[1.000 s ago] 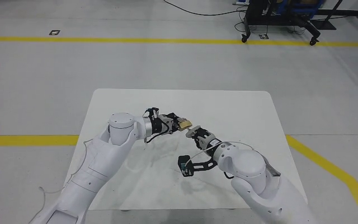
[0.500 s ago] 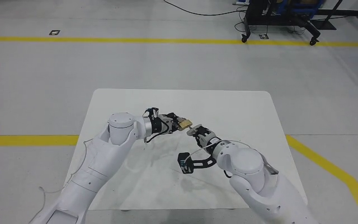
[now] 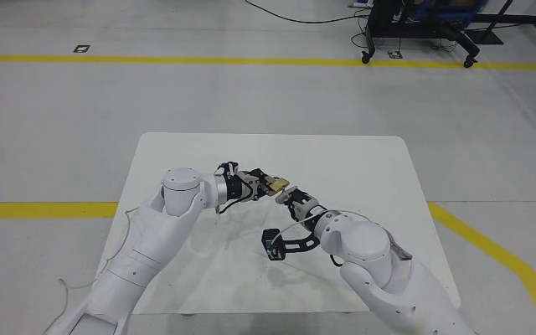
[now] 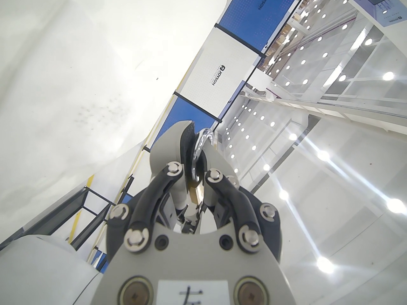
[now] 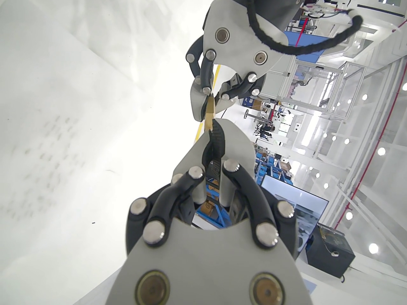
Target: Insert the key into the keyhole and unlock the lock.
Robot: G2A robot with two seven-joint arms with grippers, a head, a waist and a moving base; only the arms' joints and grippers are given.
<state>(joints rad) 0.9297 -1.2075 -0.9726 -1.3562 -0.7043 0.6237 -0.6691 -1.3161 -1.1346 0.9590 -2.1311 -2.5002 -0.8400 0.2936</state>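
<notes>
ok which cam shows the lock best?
Left wrist view: the lock, silver shackle and brass body, sits close up between the left gripper's jaws. Top view shows a small brass block; right wrist view, a thin brass edge in those jaws.

White table (image 3: 360, 167), yellow floor lines (image 3: 209, 59) — black wheeled cart (image 3: 419, 28) beyond

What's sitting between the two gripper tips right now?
Only the small brass padlock: clamped in the left gripper, its free end reaches the tips of the right gripper, as the right wrist view shows.
</notes>
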